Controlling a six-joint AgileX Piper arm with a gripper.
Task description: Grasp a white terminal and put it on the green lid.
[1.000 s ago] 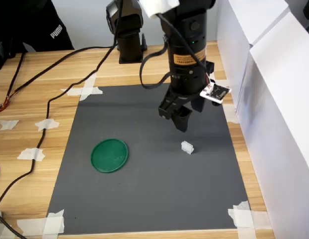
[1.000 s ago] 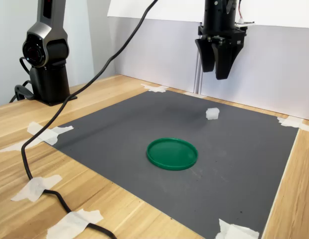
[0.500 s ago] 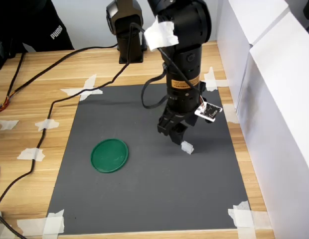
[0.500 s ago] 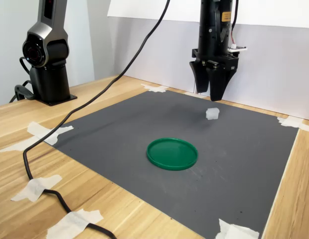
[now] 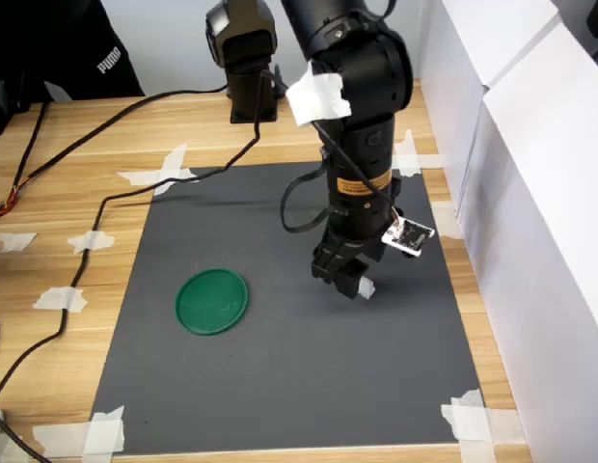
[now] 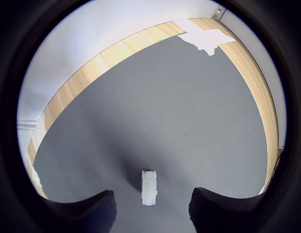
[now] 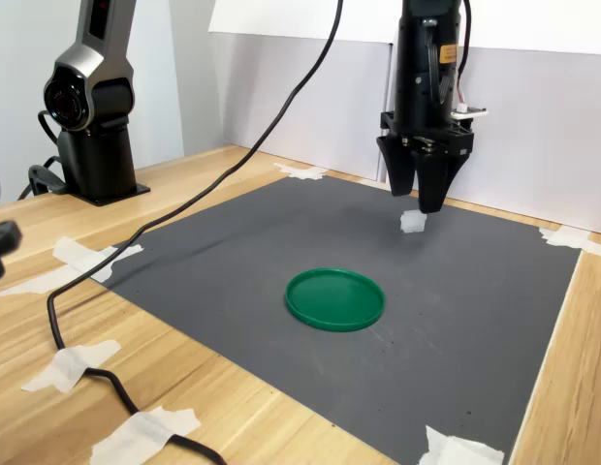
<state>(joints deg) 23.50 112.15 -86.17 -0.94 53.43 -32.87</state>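
white terminal (image 6: 149,187) now between lowered, open end effector (image 5: 347,286) fingers

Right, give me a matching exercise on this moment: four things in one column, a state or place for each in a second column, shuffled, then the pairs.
Things:
1. white terminal
2. green lid
3. gripper
4. grey mat

States:
A. taped to the wooden table at its corners
B. lying on the mat between the open jaws, not gripped
C. open, lowered close over the mat
D. bare on top, lying apart from the arm

Pairs: 1-B, 2-D, 3-C, 4-A
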